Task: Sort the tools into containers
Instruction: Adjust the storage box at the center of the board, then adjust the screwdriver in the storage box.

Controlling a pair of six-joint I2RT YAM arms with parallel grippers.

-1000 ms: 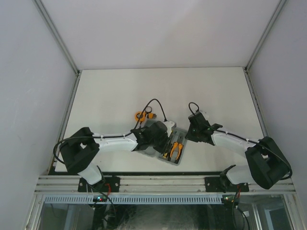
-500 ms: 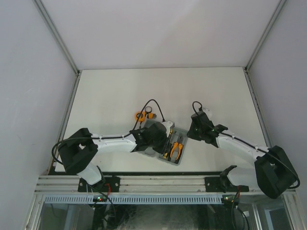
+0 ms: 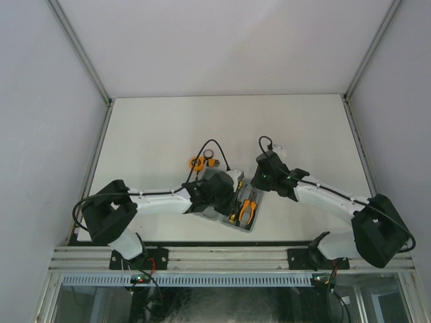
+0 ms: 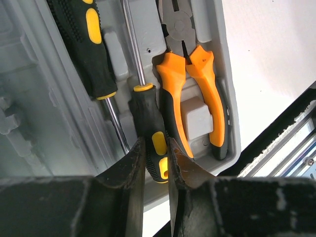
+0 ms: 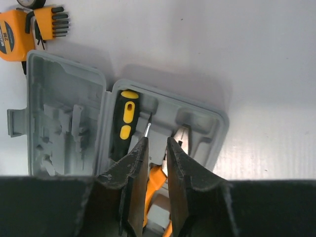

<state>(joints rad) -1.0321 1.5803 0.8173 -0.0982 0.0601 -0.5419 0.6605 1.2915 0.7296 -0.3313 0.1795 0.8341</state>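
Left wrist view: the left gripper (image 4: 155, 141) is narrow, its fingers just over the butt of a black-and-yellow rubber-handled screwdriver (image 4: 147, 118). That screwdriver lies in a moulded recess of the flat grey plastic tool case (image 4: 29, 84), just beside the orange-handled steel pliers (image 4: 211, 106) at its 3 o'clock. A second black-and-yellow screwdriver (image 4: 86, 44) sits at 10 o'clock in its own recess.

The right gripper (image 5: 157, 139) hangs over the far end of the case, narrow, with a slim gap and nothing visibly between its fingers. On the white surface (image 5: 222, 49), at 11 o'clock from the case's empty half, the round orange tape measure (image 5: 11, 39) and the small black-orange hex key set (image 5: 49, 22) lie side by side, not yet sorted.

The screwdriver under the left gripper is probably light and stiff. Its rubbery handle should give sure friction, while the thin steel shaft would be slick and easy to lose. Held at the butt it may pivot, so mid-handle looks the better hold. The recess looks snug and likely needs a firm downward press.
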